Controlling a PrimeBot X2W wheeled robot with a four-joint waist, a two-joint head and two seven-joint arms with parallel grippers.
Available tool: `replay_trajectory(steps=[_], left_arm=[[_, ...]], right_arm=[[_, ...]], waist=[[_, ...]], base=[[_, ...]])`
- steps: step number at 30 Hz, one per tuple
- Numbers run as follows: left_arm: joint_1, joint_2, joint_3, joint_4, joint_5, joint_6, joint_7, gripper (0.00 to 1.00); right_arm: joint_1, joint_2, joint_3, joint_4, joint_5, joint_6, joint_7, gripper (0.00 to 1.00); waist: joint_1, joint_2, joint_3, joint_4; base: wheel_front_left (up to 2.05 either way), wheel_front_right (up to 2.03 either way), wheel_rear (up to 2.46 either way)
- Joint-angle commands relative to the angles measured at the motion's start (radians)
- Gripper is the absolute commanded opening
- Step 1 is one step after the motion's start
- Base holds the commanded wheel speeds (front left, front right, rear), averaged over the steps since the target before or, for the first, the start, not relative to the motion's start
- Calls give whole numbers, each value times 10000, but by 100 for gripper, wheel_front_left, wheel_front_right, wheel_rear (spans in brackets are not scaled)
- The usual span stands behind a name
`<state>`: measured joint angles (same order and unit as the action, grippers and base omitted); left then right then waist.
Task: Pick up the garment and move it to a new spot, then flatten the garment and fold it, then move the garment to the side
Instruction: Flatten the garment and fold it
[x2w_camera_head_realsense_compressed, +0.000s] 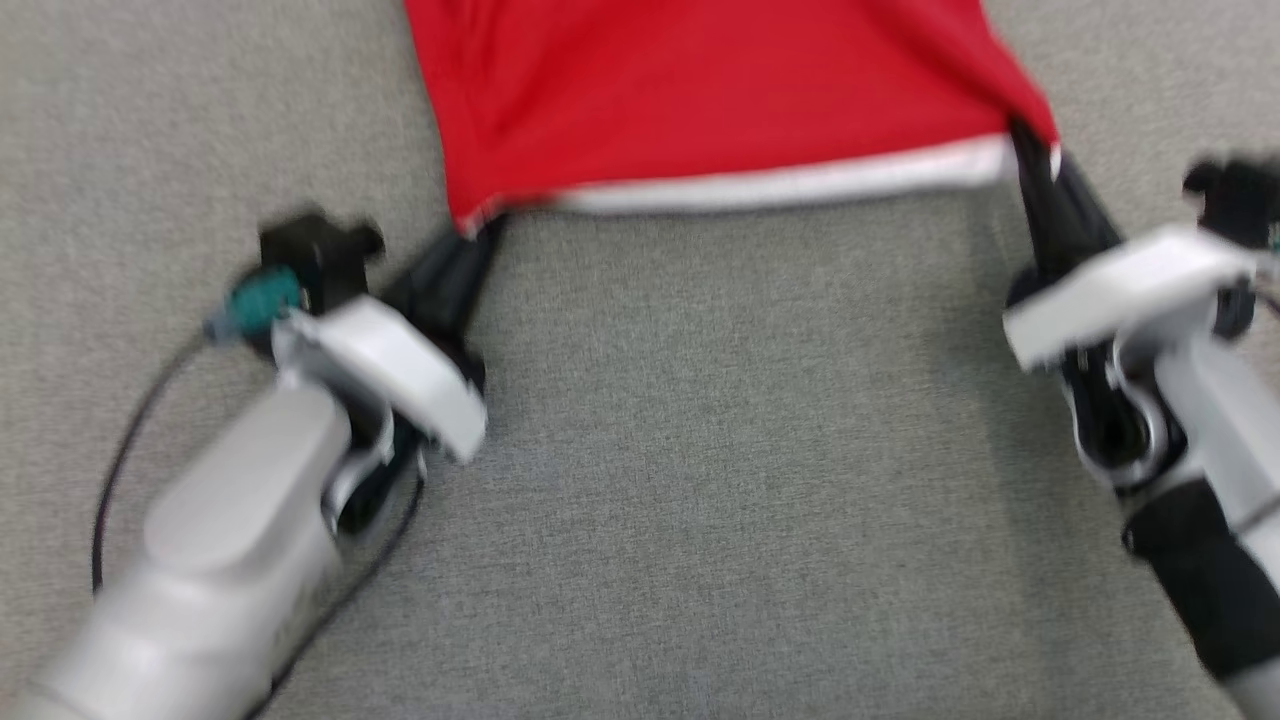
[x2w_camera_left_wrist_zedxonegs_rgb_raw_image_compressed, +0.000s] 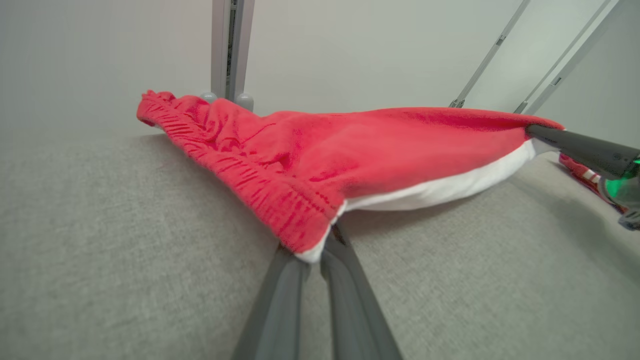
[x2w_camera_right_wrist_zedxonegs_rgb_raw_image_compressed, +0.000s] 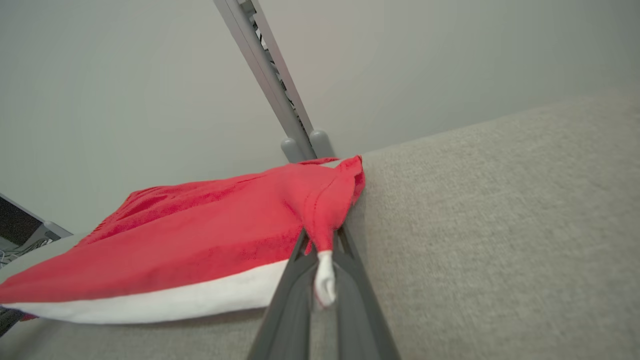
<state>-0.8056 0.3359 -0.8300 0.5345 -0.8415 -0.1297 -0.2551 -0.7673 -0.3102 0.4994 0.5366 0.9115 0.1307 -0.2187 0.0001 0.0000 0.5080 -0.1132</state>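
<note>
A grey, woven-cloth-covered desk (x2w_camera_head_realsense_compressed: 700, 480) takes up the head view, and a pale wall and slanted metal posts (x2w_camera_left_wrist_zedxonegs_rgb_raw_image_compressed: 231, 50) are seen behind it in the wrist views. The red garment (x2w_camera_head_realsense_compressed: 700, 90) is placed at the top centre of the head view, its white hem (x2w_camera_head_realsense_compressed: 780, 185) turned toward the lower edge of the frame. The left pincer (x2w_camera_head_realsense_compressed: 478, 232) is closed on the hem's left corner, and the right pincer (x2w_camera_head_realsense_compressed: 1030, 150) is closed on its right corner. In each wrist view the cloth is seen pinched between the two dark fingers at the bottom centre (left pincer (x2w_camera_left_wrist_zedxonegs_rgb_raw_image_compressed: 320, 252), right pincer (x2w_camera_right_wrist_zedxonegs_rgb_raw_image_compressed: 322, 260)). The hem is drawn taut between the two grips and raised slightly off the desk. The gathered waistband (x2w_camera_left_wrist_zedxonegs_rgb_raw_image_compressed: 165, 112), at the upper left of the left wrist view, appears to rest on the surface. The pick-up is judged to be done, since both corners are secured. The garment is judged to be at the stage of being carried to its new spot or stretched flat; which of the two cannot be told. No fold is visible, so folding and the final move to the side are taken to be left.
</note>
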Motion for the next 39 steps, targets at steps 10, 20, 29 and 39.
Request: replay_trajectory(steps=[10, 20, 29, 39], left_arm=[[5626, 784, 475, -2433, 92, 769, -79, 0], [9676, 513, 1911, -5223, -148, 1566, -95, 0], [8264, -5, 1894, -5669, 88, 1149, 89, 0], [5791, -1021, 1872, -6291, -360, 1551, 1726, 0]], right_arm=[[5328, -1439, 273, -1862, 960, -1, -404, 0], [9425, -1460, -1703, -4053, 1148, -16, -393, 0], [7504, -1032, -2634, -4959, -5, -2, 1086, 0], [3255, -1514, -2821, -3809, -543, -1, 3570, 0]], waist=[[-1, 0, -3150, -283], [-1, 0, -3732, 155], [-1, 0, -2474, 877], [-1, 0, -1080, 2032]], base=[[0, 0, 0], [0, 0, 0], [0, 0, 0], [0, 0, 0]])
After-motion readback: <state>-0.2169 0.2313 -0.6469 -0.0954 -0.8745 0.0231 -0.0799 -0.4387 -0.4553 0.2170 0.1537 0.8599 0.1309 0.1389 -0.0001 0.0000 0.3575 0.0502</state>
